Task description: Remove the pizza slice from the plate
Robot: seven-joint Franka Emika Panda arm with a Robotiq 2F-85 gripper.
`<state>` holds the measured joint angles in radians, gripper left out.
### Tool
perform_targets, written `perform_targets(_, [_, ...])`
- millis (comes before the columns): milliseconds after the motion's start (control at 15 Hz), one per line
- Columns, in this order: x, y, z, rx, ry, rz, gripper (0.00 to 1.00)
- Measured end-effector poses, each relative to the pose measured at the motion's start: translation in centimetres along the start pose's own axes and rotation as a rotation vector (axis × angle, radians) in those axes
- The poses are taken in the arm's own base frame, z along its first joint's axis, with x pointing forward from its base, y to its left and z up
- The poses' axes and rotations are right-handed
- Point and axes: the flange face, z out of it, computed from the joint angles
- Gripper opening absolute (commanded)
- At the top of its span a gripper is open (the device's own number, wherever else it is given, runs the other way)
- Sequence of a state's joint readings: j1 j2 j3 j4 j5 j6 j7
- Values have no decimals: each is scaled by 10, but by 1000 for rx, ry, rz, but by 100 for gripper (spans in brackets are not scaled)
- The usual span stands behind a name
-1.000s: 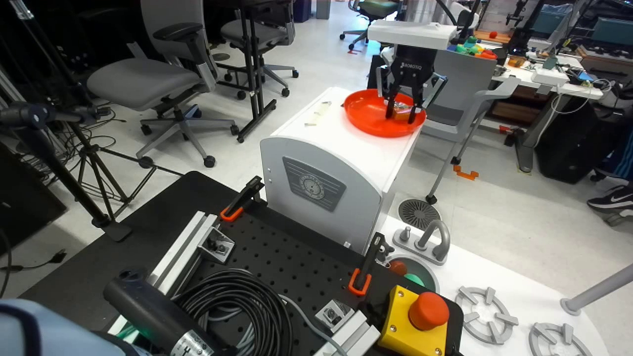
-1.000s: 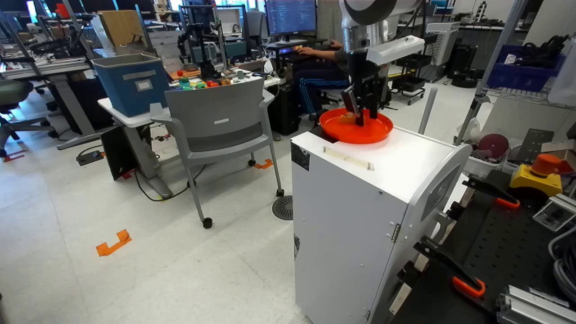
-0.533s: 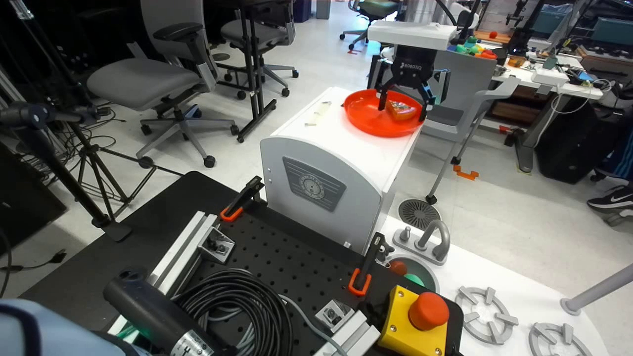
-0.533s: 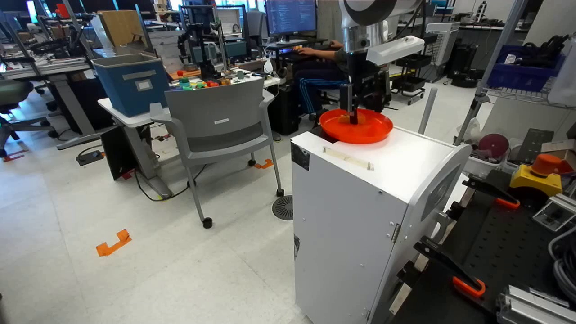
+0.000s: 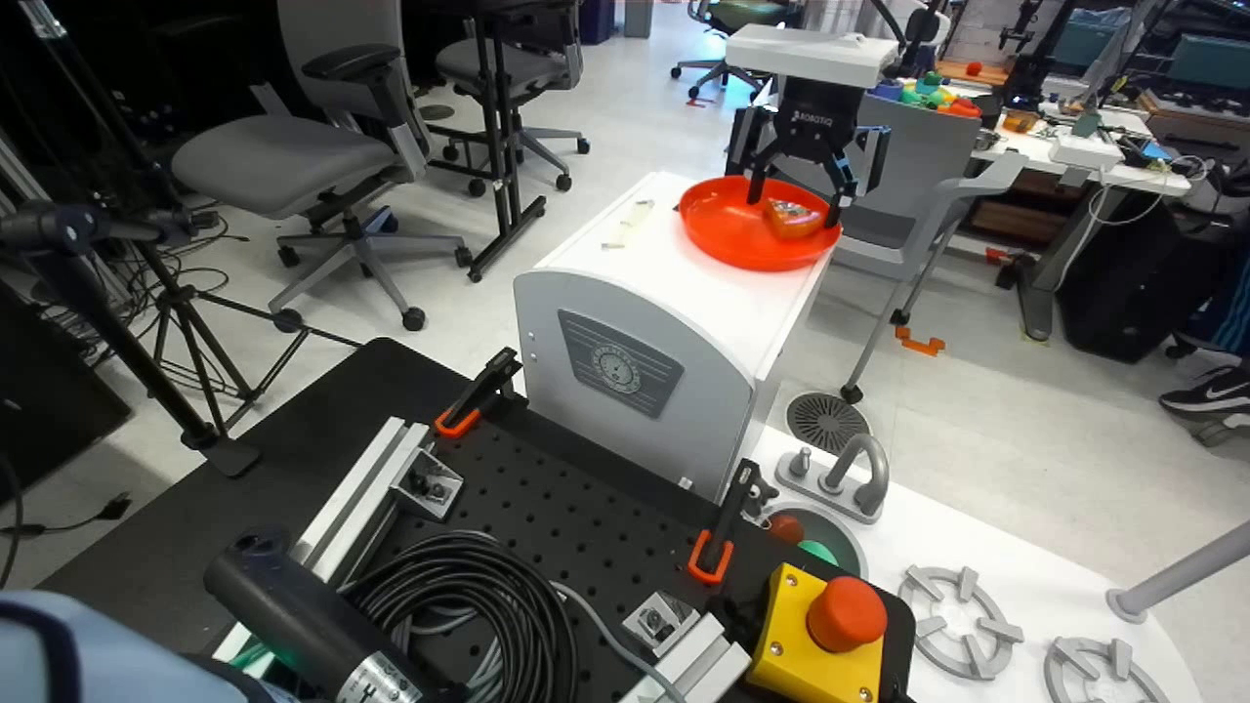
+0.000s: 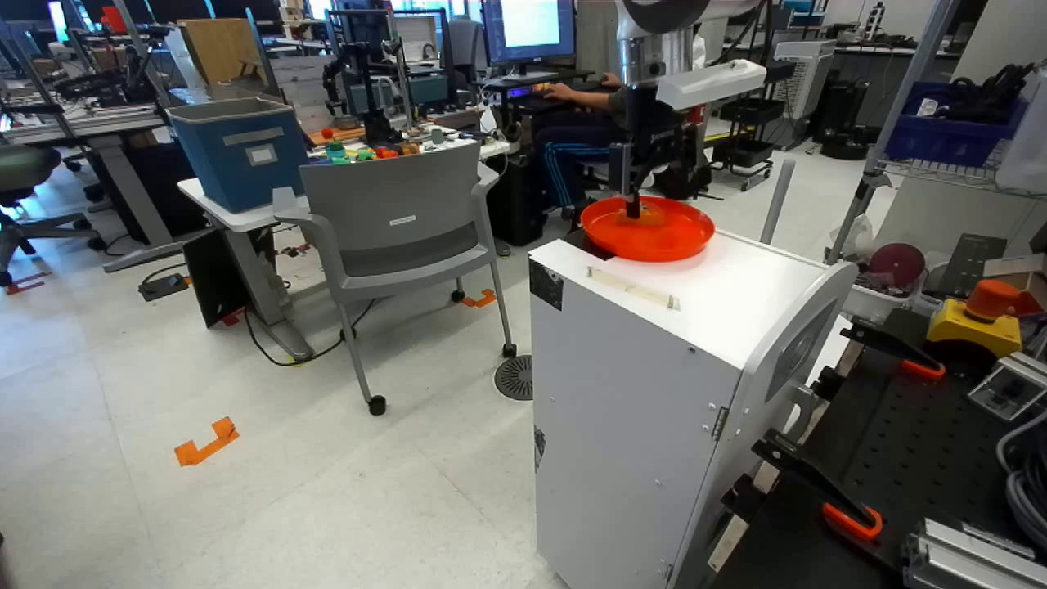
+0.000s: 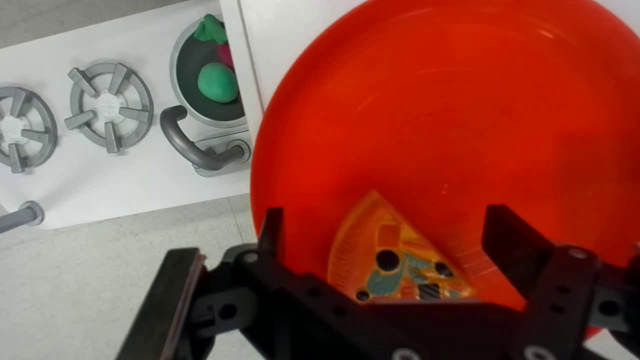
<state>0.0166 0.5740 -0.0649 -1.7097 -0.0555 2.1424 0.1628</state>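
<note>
A tall white cabinet (image 6: 638, 425) stands on a pale workroom floor, a strip of tape (image 5: 628, 225) stuck to its flat top and a gray dial panel (image 5: 620, 361) set into its curved end. Alongside that end lies a black board (image 5: 576, 508) drilled with rows of holes. A gray chair (image 6: 384, 196) stands near the cabinet, and beyond it, in an exterior view, is a blue bin (image 6: 237, 168).

A round, bright orange plate (image 7: 425, 125) with a raised rim rests on the cabinet top. Pointing down over it in both exterior views is the robot's gripper (image 5: 793, 203), its fingers (image 7: 510, 245) spread wide apart; whether the tips touch the plate cannot be told. A yellow box (image 5: 801, 654) topped by a red button (image 5: 848, 610) sits near a corner of the board.

The toy pizza slice (image 7: 392, 250) lies in the plate, off-center toward the side nearer the gray chair. The wrist view puts it between the spread fingers, orange plate showing on either side, its lower part hidden behind the gripper. Black rings (image 7: 387, 260) and blue-green bits (image 7: 384, 281) dot its face.
</note>
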Motion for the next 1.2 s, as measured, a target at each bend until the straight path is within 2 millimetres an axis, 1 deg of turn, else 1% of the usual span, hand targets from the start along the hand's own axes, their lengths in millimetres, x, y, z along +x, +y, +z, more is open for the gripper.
perform_targets(400, [6,-4,-12,63,15,100,100])
perform_targets(667, [7,-4,-11,64,13,122,100])
perform_targets(933, [8,-3,-5,63,4,145,100])
perform_targets(1200, [14,-1,-5,93,5,206,100])
